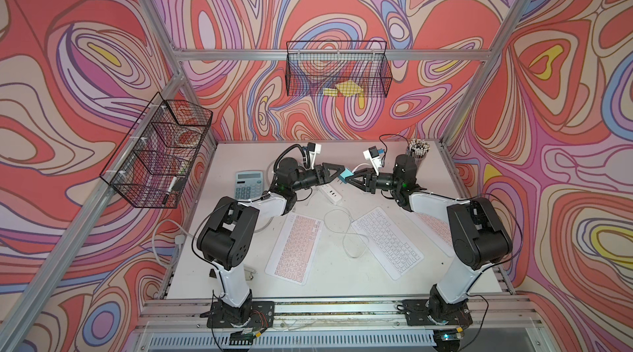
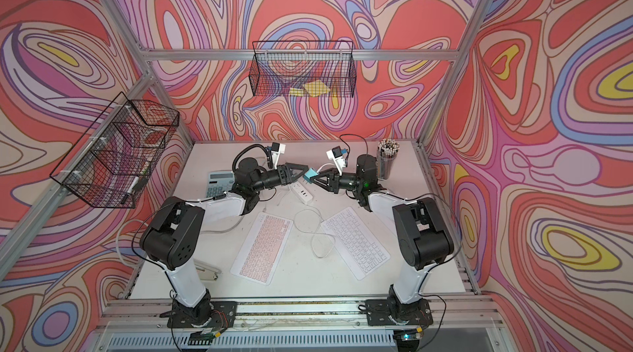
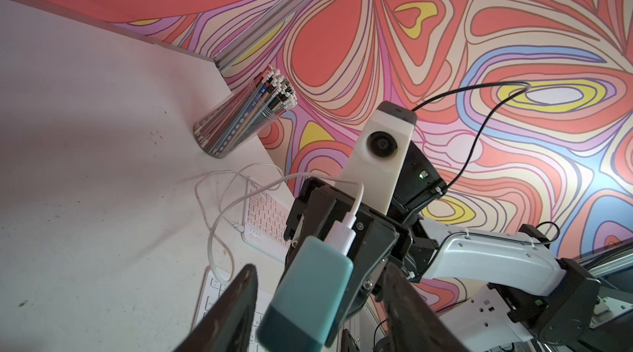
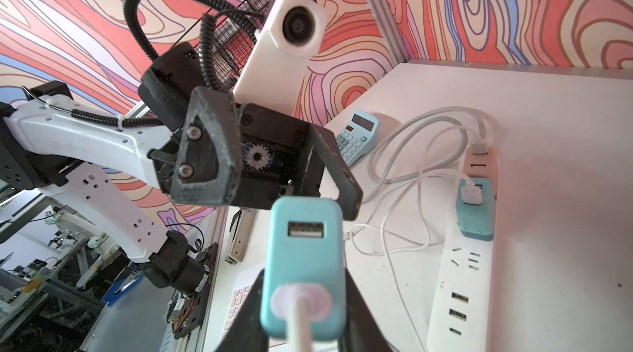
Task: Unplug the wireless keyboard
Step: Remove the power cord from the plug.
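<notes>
I'm counting three keyboards, two teal chargers, one power strip (image 1: 330, 192).
My right pincer (image 4: 303, 302) is clamping the lifted charger (image 4: 305, 247), cable (image 3: 358, 196) attached; my left pincer (image 3: 318, 299) is gaping around its far end. White keyboard (image 1: 387, 242), pink keyboard (image 1: 296, 249) and third keyboard (image 1: 433, 227), half under my right arm (image 1: 476, 233), are lying on the counter (image 1: 335, 275) below; the other charger (image 4: 474, 216) is sitting in the power strip.

Keyboards, three: pink keyboard (image 1: 295, 251), white keyboard (image 1: 387, 242), second pink keyboard (image 1: 433, 227), part-hidden under an arm.
Chargers, three: teal charger (image 4: 305, 264), second teal charger (image 4: 476, 220), pink charger (image 4: 488, 167).
Wire baskets, two: rear basket (image 1: 308, 69), side basket (image 1: 144, 161).
Arms, two: left arm (image 1: 229, 230), right arm (image 1: 476, 230).
Power strip (image 4: 459, 275), one.
Calculator (image 1: 249, 184), one.
Stapler (image 2: 209, 268), one.
Pencil cup (image 1: 417, 158), one; pencils (image 3: 274, 93) too many to count.
Cables (image 4: 301, 329), white: tangled, number unclear.
</notes>
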